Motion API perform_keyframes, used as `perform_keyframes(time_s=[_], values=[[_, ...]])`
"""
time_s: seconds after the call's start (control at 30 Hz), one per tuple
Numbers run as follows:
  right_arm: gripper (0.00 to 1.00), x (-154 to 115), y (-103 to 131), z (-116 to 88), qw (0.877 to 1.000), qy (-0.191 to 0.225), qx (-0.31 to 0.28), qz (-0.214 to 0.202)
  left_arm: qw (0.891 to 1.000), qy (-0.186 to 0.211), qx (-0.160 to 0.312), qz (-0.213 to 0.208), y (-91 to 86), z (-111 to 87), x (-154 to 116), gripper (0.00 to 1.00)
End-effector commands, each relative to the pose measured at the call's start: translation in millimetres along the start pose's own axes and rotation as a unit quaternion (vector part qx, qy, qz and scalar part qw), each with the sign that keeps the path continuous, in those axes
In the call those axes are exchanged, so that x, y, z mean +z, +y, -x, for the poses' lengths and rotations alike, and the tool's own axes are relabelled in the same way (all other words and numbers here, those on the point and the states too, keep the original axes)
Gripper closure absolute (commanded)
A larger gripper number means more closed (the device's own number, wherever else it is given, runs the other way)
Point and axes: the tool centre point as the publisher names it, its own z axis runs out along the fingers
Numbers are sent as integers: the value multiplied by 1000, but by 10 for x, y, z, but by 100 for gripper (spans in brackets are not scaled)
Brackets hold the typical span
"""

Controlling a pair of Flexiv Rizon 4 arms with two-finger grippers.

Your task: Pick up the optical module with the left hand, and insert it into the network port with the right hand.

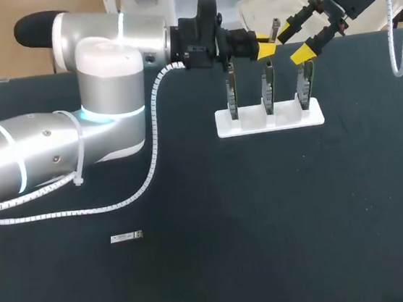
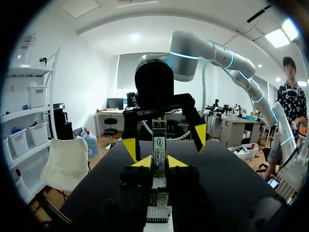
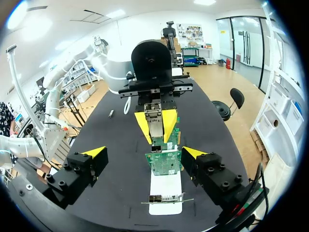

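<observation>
Your left claw (image 2: pixel 160 162) clamped on optical module (image 2: pixel 159 145), your right claw (image 3: pixel 144 152) spread wide facing it, three network cards (image 1: pixel 269 88) upright in white stand (image 1: pixel 269 121), second module (image 1: pixel 127 237) on surface (image 1: pixel 269 231).

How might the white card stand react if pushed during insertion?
The stand is a narrow base carrying three upright cards, so it probably tips or slides easily. It looks rigid and likely light.

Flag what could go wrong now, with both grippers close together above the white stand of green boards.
The left gripper is shut on the small silver optical module, the right gripper open facing it: letting go before the right closes would likely drop it. Both hang just above the green circuit boards in the white stand; a small dip could knock them.
</observation>
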Motion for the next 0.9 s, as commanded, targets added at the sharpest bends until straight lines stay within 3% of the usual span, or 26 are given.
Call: perform_keyframes(time_s=[0.03, 0.9], values=[[0, 3, 8, 0, 1000, 0, 0, -1, 1000, -2, 1, 3, -5, -15, 2, 100], [0, 3, 8, 0, 1000, 0, 0, -1, 1000, -3, 3, 5, -64, -31, -77, 100]])
